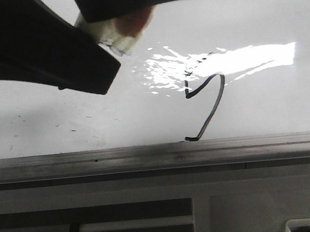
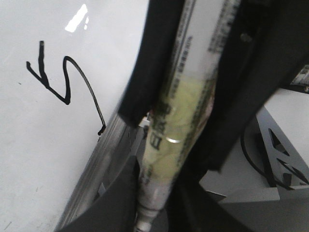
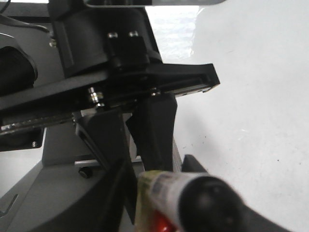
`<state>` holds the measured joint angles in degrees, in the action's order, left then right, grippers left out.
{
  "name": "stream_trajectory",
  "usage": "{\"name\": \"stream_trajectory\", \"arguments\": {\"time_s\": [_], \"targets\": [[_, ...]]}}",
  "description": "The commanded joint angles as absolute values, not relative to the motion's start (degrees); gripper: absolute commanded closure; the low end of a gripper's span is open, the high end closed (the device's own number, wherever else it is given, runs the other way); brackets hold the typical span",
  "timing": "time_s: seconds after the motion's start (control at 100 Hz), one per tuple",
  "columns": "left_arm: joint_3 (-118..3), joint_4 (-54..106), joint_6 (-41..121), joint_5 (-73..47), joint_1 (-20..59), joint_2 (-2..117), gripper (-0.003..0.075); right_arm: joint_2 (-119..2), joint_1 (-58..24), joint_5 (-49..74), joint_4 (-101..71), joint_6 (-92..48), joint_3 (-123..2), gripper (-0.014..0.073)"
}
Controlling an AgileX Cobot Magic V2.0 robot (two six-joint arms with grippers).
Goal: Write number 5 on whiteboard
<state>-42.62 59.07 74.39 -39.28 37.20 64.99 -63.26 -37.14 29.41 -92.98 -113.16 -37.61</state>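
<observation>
The left claw (image 2: 181,145) is clenched on a marker (image 2: 176,135), lifted off the whiteboard (image 2: 29,159). The number 5 (image 2: 65,84) looks finished, near the board's rail. The right claw's state I cannot tell.

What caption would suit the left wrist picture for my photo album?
The left gripper clamps a marker beside the whiteboard, where a hooked black number 5 is drawn.
</observation>
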Motion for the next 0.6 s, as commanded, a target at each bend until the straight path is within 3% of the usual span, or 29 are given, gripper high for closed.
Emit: {"name": "stream_trajectory", "arguments": {"time_s": [0.0, 0.07, 0.4, 0.47, 0.59], "targets": [[-44.4, 62.4, 71.9, -36.0, 36.9, 64.4, 0.0741, -61.2, -37.2, 26.1, -95.1, -110.5, -39.5, 0.0225], [-44.2, 62.4, 69.9, -33.4, 36.9, 64.3, 0.0741, -59.5, -37.1, 22.2, -95.1, -108.6, -39.5, 0.0181], [-38.6, 71.8, 65.5, -19.8, 37.1, 64.3, 0.0741, -50.0, -37.1, 8.5, -95.2, -108.6, -39.3, 0.0215], [-37.3, 73.4, 65.5, -16.9, 37.3, 64.3, 0.0741, -47.8, -37.1, 4.9, -95.7, -108.6, -39.3, 0.033], [-35.3, 79.8, 65.5, -12.0, 37.3, 64.3, 0.0741, -44.4, -37.1, 0.0, -97.3, -108.6, -39.2, 0.0652]]}}
